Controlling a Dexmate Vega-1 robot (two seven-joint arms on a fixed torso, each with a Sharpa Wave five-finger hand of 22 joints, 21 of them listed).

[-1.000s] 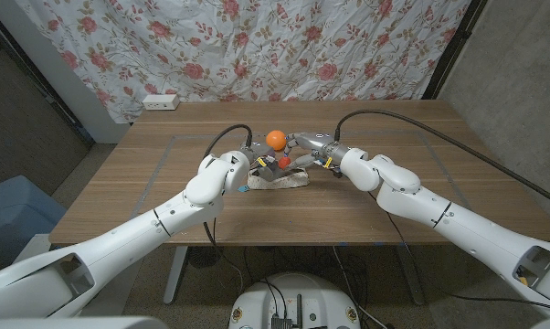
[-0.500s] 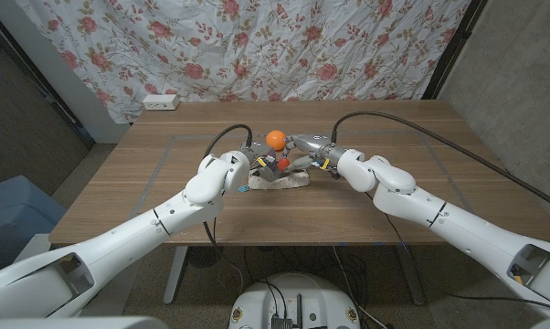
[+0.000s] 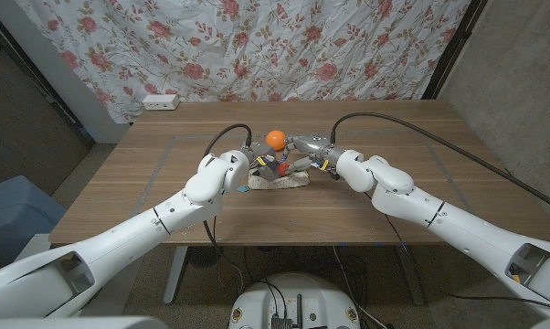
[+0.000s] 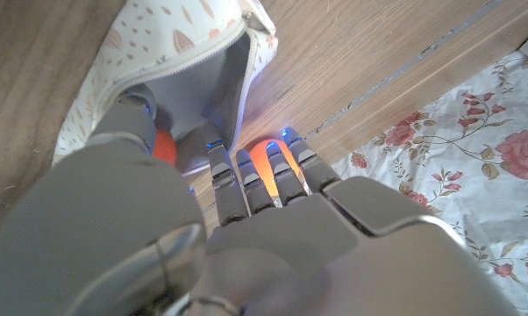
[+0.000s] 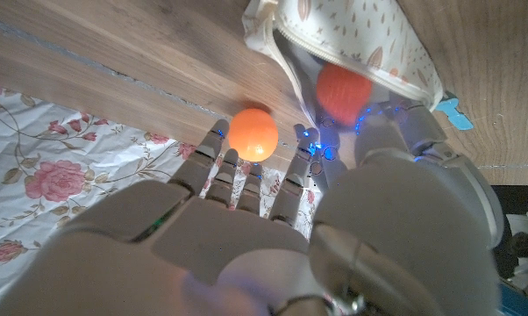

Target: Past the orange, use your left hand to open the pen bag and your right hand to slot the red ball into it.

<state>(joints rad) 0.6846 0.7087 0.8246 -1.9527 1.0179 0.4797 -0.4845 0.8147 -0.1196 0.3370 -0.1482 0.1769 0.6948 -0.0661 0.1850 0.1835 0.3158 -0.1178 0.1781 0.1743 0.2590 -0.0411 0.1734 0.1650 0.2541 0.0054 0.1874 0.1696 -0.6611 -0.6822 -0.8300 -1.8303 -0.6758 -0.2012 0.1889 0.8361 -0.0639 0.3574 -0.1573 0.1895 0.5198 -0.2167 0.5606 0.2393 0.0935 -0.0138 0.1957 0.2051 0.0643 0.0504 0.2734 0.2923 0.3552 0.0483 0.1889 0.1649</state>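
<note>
a white power strip [image 3: 160, 101] lies at the table's [image 3: 120, 183] far left corner, below a flowered curtain [image 3: 257, 46]. near the table's middle, the left hand [image 3: 257, 165] grips the edge of the pen bag [image 3: 291, 181], a white pouch with small printed marks, holding its zipped mouth wide so the grey lining shows in the left wrist view. the orange [image 3: 276, 139] sits on the table just beyond the bag, toward the far edge, seen past the fingers in both wrist views. the red ball [image 3: 283, 162] is at the bag's open mouth, near the opening right hand [image 3: 307, 153], whose thumb is close to it in the right wrist view. a black cable [image 3: 439, 137] arcs over the table's right side.
</note>
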